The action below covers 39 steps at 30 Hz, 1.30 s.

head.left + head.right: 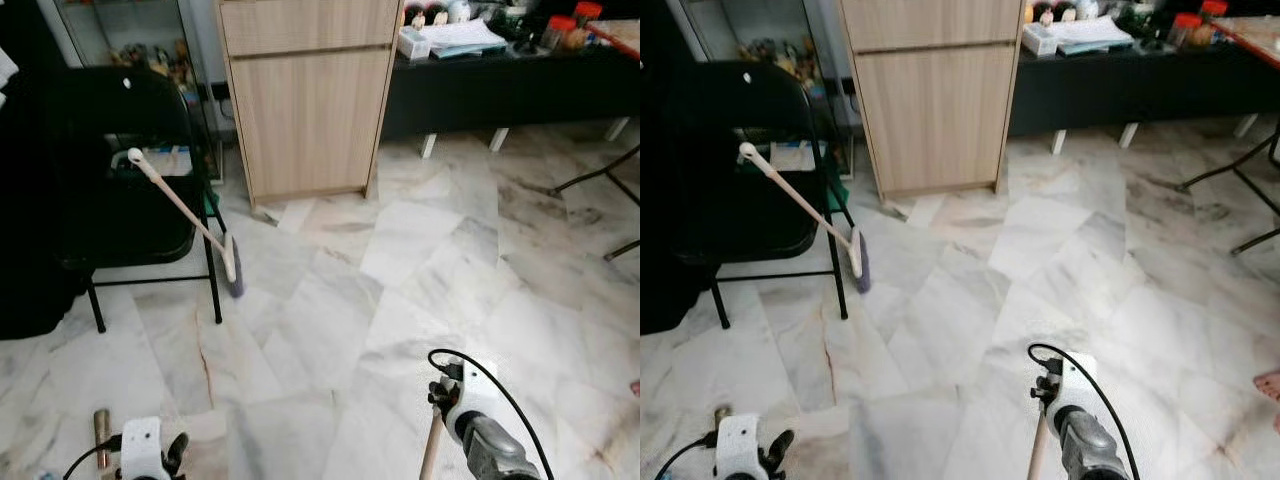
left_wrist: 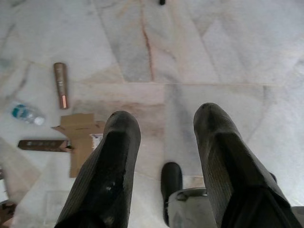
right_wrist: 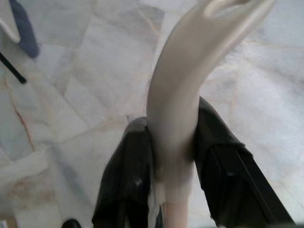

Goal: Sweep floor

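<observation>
The marble tile floor (image 1: 420,260) spans the scene, pale grey with darker veins and a brownish crack line near the chair. A light wooden cabinet (image 1: 310,100) stands against the far wall. To its right, a low black bench (image 1: 500,85) on white feet carries papers, boxes and jars. A black folding chair (image 1: 130,190) stands at the robot's left, next to the cabinet.

A broom (image 1: 190,220) leans against the chair: the pale handle tip rests at the seat, the shaft slants down to the right, and the bluish-grey bristle head touches the floor just beside the chair's front leg. The broom is well apart from both grippers.

The right gripper (image 3: 173,156) is low in the foreground at the robot's right. Its two black fingers (image 3: 128,180) are clamped on a cream-coloured handle (image 3: 183,90) that curves upward to a looped end; a wooden shaft (image 1: 431,450) runs down beside the wrist. What the handle belongs to cannot be determined.

The left gripper (image 2: 166,156) hangs low at the robot's left, fingers spread apart and holding nothing. On the floor below it lie a torn piece of cardboard (image 2: 78,135), a plastic bottle (image 2: 26,114), a copper-coloured tube (image 2: 60,84) and a dark flat stick (image 2: 42,145).
</observation>
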Motion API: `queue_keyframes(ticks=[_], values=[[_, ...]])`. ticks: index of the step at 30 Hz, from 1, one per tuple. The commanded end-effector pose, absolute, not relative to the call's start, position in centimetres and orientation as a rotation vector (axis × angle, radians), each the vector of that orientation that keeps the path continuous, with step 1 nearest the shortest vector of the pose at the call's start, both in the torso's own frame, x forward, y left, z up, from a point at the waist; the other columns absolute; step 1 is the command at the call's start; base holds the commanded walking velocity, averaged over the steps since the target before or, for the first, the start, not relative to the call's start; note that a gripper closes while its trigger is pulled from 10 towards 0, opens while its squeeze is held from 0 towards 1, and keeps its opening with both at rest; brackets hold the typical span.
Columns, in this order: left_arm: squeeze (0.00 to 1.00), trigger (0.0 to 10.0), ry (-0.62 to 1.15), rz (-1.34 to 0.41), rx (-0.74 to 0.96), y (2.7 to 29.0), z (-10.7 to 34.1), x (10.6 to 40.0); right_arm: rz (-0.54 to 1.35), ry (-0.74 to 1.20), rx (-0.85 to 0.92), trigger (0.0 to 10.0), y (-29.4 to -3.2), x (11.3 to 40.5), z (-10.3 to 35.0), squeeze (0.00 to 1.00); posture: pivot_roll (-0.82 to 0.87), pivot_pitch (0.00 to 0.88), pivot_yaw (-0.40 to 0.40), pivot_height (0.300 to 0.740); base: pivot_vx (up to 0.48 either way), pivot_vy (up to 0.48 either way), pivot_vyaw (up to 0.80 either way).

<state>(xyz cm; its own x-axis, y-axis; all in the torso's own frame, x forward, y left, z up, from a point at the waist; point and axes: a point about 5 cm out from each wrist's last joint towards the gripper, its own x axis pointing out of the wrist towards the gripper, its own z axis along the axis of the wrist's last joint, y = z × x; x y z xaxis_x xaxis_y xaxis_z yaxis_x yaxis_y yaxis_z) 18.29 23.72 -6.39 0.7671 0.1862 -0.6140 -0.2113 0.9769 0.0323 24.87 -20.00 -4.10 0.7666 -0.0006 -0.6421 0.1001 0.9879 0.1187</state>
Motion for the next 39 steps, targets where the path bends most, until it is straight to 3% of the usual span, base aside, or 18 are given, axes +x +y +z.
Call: queue_keyframes(ticks=[1, 6, 15, 21, 32, 37, 39], values=[[0.00, 10.0, 0.664, 0.215, -0.043, 23.7, -6.5, 18.1, -0.062, 0.697, 0.170, 10.0, -20.0, 24.8, -4.2, 0.00, 0.01, 0.155, -0.027, 0.740, 0.000, 0.000, 0.00], [0.00, 10.0, 0.705, 0.159, -0.034, 23.1, -6.9, 17.7, -0.046, 0.733, 0.284, 10.0, -19.5, 24.5, -4.6, 0.00, 0.01, 0.153, -0.026, 0.740, 0.000, 0.000, 0.00], [0.00, 10.0, 0.749, 0.159, -0.005, 23.3, -7.3, 17.0, 0.147, 0.865, 0.446, 10.0, -17.8, 23.7, -5.1, 0.00, 0.01, 0.150, -0.018, 0.740, 0.000, 0.000, 0.00], [0.00, 10.0, 0.753, 0.154, -0.006, 23.2, -7.4, 17.0, 0.214, 0.951, 0.406, 10.0, -17.7, 23.2, -5.3, 0.00, 0.00, 0.151, -0.017, 0.740, 0.000, 0.000, 0.00], [0.00, 10.0, 0.751, 0.153, -0.010, 23.2, -7.2, 17.4, 0.159, 1.074, 0.373, 10.0, -18.3, 22.6, -5.7, 0.00, -0.01, 0.143, -0.019, 0.740, 0.000, 0.000, 0.00], [0.00, 10.0, 0.750, 0.155, -0.010, 23.3, -7.2, 17.5, 0.216, 1.117, 0.267, 10.0, -18.6, 22.6, -5.6, 0.00, -0.02, 0.142, -0.021, 0.740, 0.000, 0.000, 0.00], [0.00, 10.0, 0.748, 0.156, -0.011, 23.3, -7.1, 17.6, 0.149, 1.166, 0.256, 10.0, -19.4, 20.5, -6.8, 0.00, -0.03, 0.142, -0.021, 0.740, 0.000, 0.000, 0.00]])
